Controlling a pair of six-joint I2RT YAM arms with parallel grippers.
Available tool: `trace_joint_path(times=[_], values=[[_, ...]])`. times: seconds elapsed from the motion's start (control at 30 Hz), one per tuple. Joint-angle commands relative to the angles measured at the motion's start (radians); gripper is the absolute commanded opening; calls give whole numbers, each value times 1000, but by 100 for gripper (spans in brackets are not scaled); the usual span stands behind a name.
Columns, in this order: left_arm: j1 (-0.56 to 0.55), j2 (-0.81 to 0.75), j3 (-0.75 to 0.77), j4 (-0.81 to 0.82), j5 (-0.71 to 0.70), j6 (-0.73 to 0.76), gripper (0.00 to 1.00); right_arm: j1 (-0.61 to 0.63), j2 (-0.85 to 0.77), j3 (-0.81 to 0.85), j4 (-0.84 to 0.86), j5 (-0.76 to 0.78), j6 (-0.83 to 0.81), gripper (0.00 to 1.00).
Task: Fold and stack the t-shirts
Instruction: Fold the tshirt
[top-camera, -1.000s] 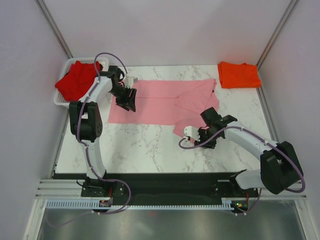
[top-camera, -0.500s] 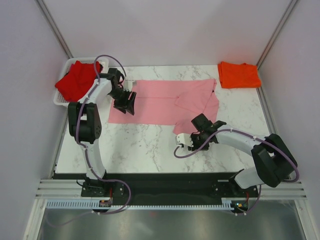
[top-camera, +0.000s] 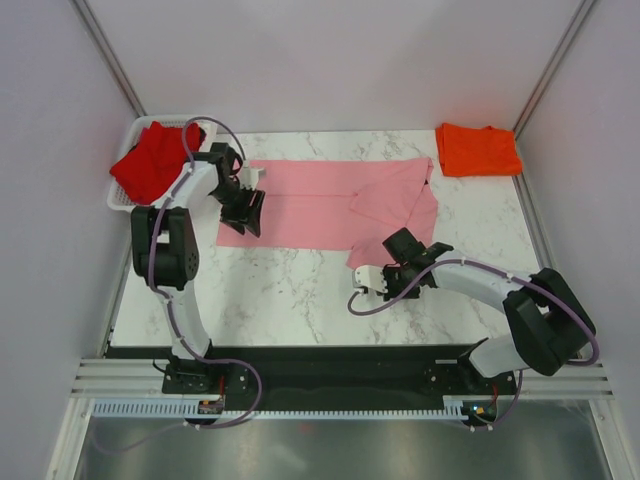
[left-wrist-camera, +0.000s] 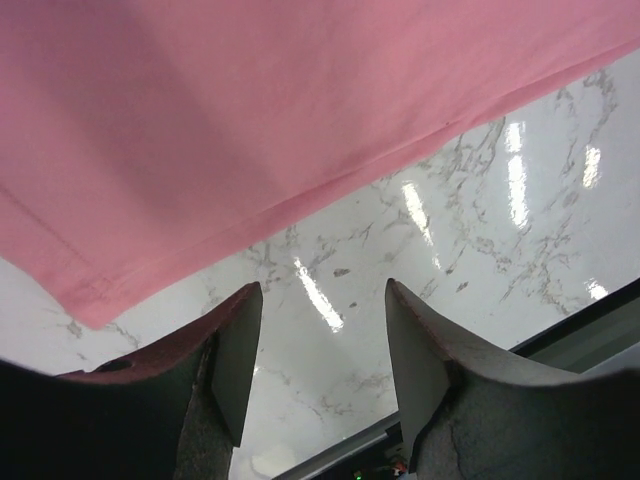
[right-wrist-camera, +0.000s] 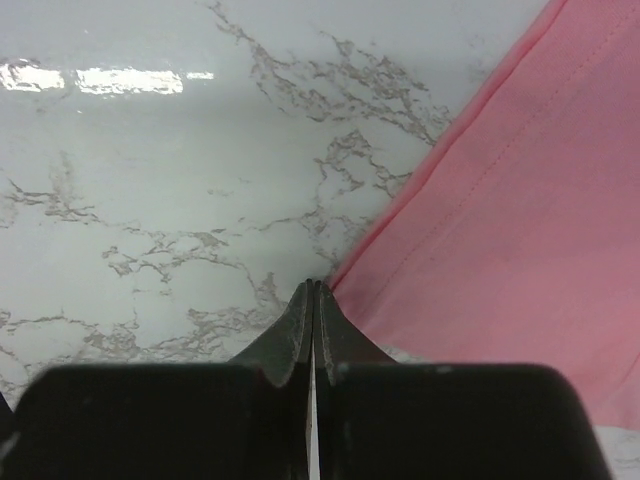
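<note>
A light pink t-shirt (top-camera: 320, 200) lies spread flat on the marble table, its right side folded over. My left gripper (top-camera: 245, 212) hovers open over the shirt's left hem; in the left wrist view its fingers (left-wrist-camera: 322, 290) frame bare marble just off the pink hem corner (left-wrist-camera: 95, 295). My right gripper (top-camera: 366, 270) is low at the shirt's near right corner. In the right wrist view its jaws (right-wrist-camera: 316, 286) are pressed together right at the tip of that pink corner (right-wrist-camera: 480, 230). A folded orange t-shirt (top-camera: 478, 148) lies at the back right. A red t-shirt (top-camera: 150, 162) is bunched in the basket.
A white mesh basket (top-camera: 118, 200) stands at the back left beside the left arm. Grey walls close in the table on three sides. The black front rail (top-camera: 330, 360) runs along the near edge, with bare marble (top-camera: 280, 290) between it and the shirt.
The right gripper slid left to the shirt's near corner and closed from half open to shut. The left gripper shifted slightly left and toward the front along the hem, staying open.
</note>
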Motion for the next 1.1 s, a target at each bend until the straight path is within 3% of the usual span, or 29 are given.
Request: trace_joint_path(times=[0.0, 0.13, 0.4, 0.43, 0.47, 0.5, 0.6, 1.07], values=[[69, -91, -44, 3, -18, 30, 59, 4, -45, 1, -3, 42, 14, 0], [124, -95, -92, 15, -32, 50, 45, 4, -123, 62, -79, 28, 63, 0], [152, -43, -138, 61, -47, 53, 43, 4, -143, 104, -113, 55, 100, 0], [152, -34, -138, 64, -50, 53, 43, 3, -144, 104, -111, 60, 106, 2], [153, -31, -138, 67, -54, 53, 45, 3, -149, 105, -113, 63, 114, 17], [155, -31, -138, 72, -60, 59, 45, 4, -154, 104, -111, 65, 115, 23], [163, -32, -144, 90, -106, 59, 46, 4, -164, 90, -113, 63, 111, 36], [210, 78, -74, 112, -178, 24, 46, 3, -144, 44, -102, 63, 83, 40]])
